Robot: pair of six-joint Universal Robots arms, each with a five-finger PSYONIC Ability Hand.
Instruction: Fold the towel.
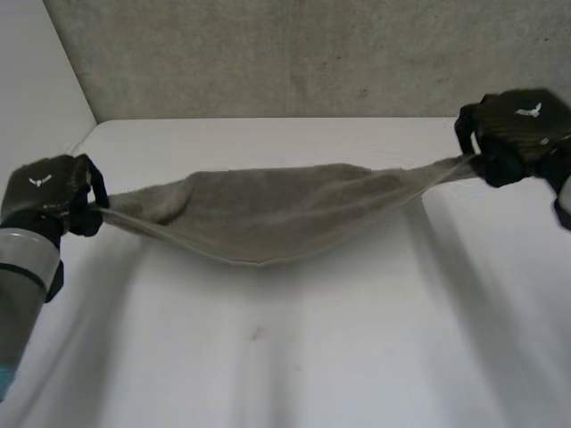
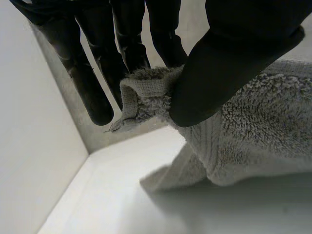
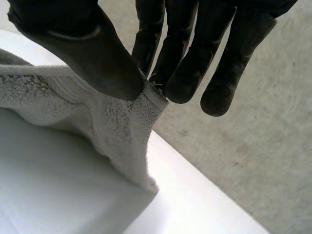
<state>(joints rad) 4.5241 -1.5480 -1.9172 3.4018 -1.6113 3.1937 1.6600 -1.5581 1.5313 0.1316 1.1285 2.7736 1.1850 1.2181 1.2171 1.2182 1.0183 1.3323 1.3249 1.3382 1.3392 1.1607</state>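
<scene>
Left hand [image 1: 49, 192] and right hand [image 1: 513, 134] each pinch a towel [image 1: 268, 214] end between thumb and fingers, stretching it sagging above the table [image 1: 312, 357]; no flat fold laid yet.

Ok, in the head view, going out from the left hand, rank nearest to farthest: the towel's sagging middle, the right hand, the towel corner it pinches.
1. The towel corner, pinched by the left hand itself.
2. The towel's sagging middle, hanging between the hands.
3. The right hand, pinching the far end.
</scene>
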